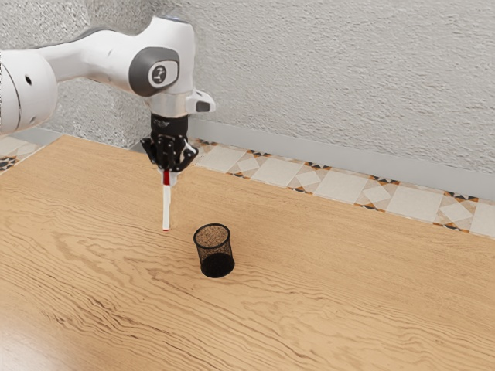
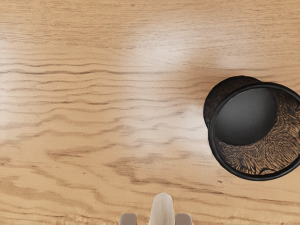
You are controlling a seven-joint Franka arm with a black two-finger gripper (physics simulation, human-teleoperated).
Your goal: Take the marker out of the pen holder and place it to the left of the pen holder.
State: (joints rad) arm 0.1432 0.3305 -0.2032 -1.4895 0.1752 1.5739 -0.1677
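Plastic, I judge: the marker (image 1: 166, 209) should handle light, stiff, slightly slippery, best taken near its upper end. My gripper (image 1: 168, 172) pinches it there, hanging upright in the air, toward ten o'clock from the pen holder (image 1: 217, 261) in the exterior view. It looks slim and white, red near the top.

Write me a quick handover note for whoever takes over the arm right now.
Gripper: shut on the marker, which hangs roughly upright below it.
Pen holder: upright on the table, beside the marker, on the exterior view's right of it.
Done: marker is out of the holder.
Left: set the marker down to the left of the holder, then release. I can't tell whether its lower tip touches the table, so lower it gently.
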